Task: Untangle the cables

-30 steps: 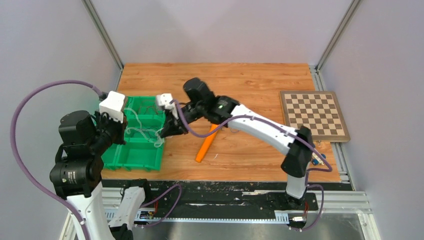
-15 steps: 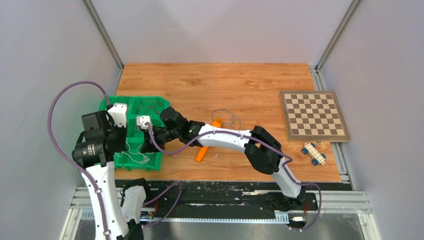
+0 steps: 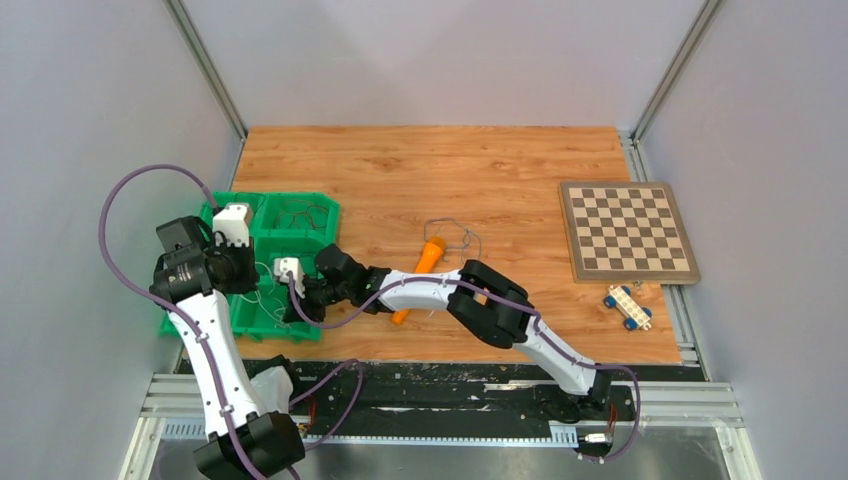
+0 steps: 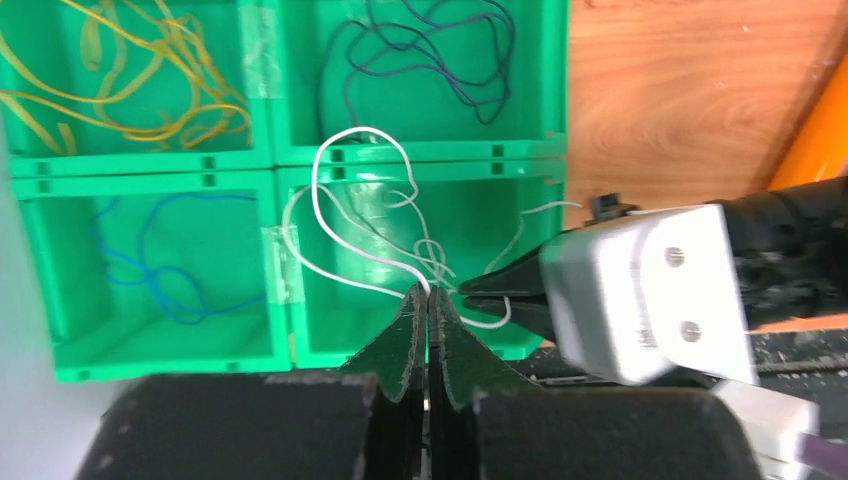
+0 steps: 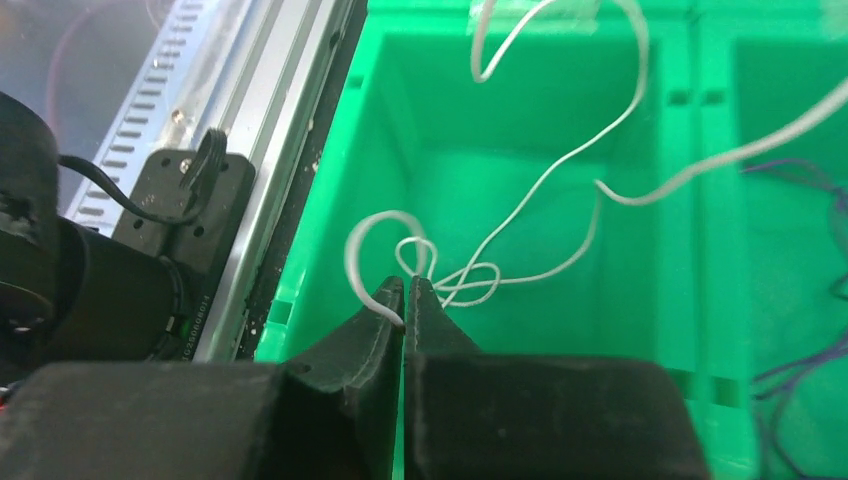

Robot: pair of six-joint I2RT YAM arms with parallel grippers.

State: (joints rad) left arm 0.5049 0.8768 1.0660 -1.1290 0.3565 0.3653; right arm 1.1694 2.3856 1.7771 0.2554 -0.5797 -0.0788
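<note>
I have both arms over the green tray (image 4: 140, 163), which sits at the left edge of the desk (image 3: 420, 160), toward the near-left corner. The left gripper (image 4: 428, 292) is pinched shut on the white cable (image 4: 428, 258), and the right gripper (image 5: 404, 285) is pressed closed on the same cable, on a small loop just beside its knot. The two sets of tips are well apart above the tray's near-right compartment, the left one much higher.

I judge this to be the loosening step. I should part the two pinches slowly and sideways, not hard, since a sharp tug would likely tighten the knot. Lifting a little first should keep the slack from catching on the dividers. If the loop starts to close, I would stop and re-grip nearer the knot.

By my count the tray has four compartments. One holds the yellow cable (image 4: 150, 50) in many loops, so I cannot tell how many strands it has. One holds the purple cable (image 4: 430, 50), one the blue cable (image 4: 130, 272), and one the white. One loose wire (image 3: 452, 232) lies mid-desk by the single orange marker (image 3: 430, 254). There is one chessboard (image 3: 627, 232) at the right edge and one toy car (image 3: 628, 305) near it.
</note>
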